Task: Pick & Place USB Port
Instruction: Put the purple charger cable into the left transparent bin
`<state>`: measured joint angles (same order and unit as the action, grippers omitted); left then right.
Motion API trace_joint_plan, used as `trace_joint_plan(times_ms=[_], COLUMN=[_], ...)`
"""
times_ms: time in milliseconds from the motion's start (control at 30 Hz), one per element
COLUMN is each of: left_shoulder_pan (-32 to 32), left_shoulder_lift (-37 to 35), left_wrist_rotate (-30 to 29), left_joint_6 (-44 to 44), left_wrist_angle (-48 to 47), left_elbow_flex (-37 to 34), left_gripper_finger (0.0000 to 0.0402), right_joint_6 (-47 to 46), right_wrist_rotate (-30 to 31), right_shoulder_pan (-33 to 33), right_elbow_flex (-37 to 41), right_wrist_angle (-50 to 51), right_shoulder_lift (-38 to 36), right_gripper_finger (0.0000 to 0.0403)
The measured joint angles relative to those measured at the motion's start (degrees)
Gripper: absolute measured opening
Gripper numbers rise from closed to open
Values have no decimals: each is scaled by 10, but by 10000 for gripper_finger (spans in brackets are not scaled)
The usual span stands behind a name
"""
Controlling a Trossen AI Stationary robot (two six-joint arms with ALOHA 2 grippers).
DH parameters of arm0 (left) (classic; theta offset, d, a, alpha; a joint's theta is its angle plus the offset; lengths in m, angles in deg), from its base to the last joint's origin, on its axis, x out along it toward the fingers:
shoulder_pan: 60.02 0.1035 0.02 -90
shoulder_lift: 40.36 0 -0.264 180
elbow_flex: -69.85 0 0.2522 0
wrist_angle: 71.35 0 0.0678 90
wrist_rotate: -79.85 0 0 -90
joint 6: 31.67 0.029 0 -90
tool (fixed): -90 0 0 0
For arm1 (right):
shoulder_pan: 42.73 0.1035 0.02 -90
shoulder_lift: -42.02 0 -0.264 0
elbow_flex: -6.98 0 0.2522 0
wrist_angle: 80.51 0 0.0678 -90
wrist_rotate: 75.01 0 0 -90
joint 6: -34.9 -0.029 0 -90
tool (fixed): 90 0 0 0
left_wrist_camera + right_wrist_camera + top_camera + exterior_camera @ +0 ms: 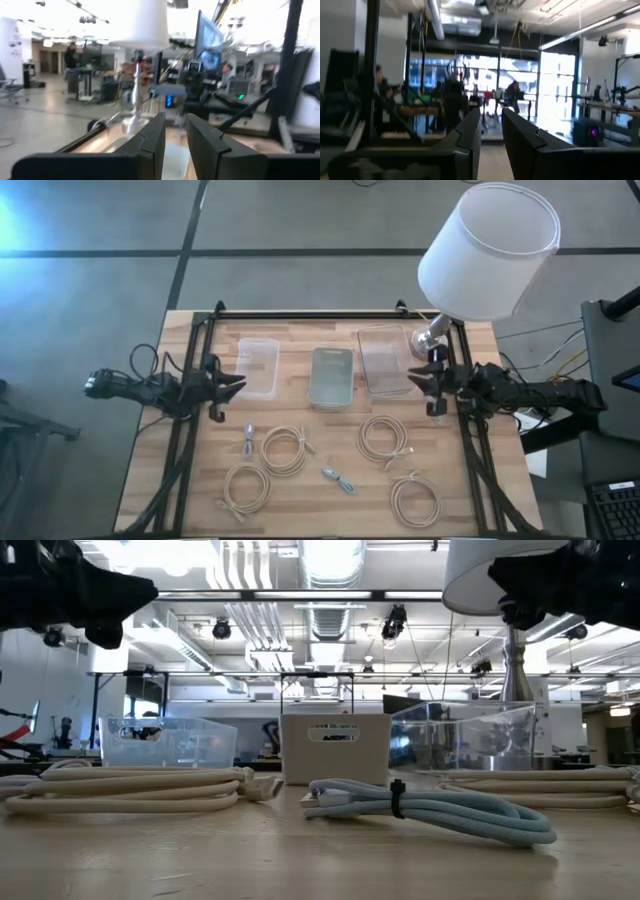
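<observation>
high view: both arms moving above the table's side edges, cables lying free in the middle

high view shows the left gripper (238, 383) over the left rail, level with the clear left bin (257, 367), and the right gripper (418, 378) over the right rail beside the clear right bin (384, 361). between those two stands the grey middle bin (331, 377); all three sit in a row toward the far edge. each wrist view shows its own fingers (150, 142) (520, 142) standing a narrow gap apart with nothing between them.

nearer the front edge lie four cream cable coils: one (284, 450) left of centre, one (246, 487) at the front left, one (384, 439) right of centre, one (415, 501) at the front right. a short grey usb cable (249, 441) lies just beside the left-centre coil, and a bundled blue-grey usb cable (339, 479) lies apart between the coils, with bare wood around it. the low view shows this bundle (430, 808) tied with a dark band. a lamp (485, 255) with a white shade overhangs the far right corner, above the right arm.
</observation>
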<state>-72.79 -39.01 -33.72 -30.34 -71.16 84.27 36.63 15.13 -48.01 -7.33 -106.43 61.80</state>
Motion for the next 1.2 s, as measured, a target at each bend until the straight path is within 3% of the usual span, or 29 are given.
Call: trace_joint_plan(times_ms=[133,367,500,867,967,1200], left_shoulder_pan=[0,0,0,0,0,-1], left_shoulder_lift=[20,92,143,296,332,398], left_wrist_rotate=[2,2,0,-9,-5,72], left_joint_6=[0,-10,-36,-179,-214,-320], left_wrist_angle=[-1,-4,-67,-409,-436,-460], left_elbow_flex=[20,71,129,321,343,347], left_gripper_finger=[98,171,195,186,186,184], right_joint_6=[2,2,-5,2,2,4], right_wrist_rotate=[-2,-2,-2,-1,-1,0], right_shoulder_pan=[0,0,0,0,0,0], right_elbow_flex=[-7,-76,-127,-224,-237,-264], right_wrist_angle=[5,25,87,187,190,190], right_shoulder_lift=[15,85,135,259,288,340], right_gripper_finger=[106,168,191,196,196,196])
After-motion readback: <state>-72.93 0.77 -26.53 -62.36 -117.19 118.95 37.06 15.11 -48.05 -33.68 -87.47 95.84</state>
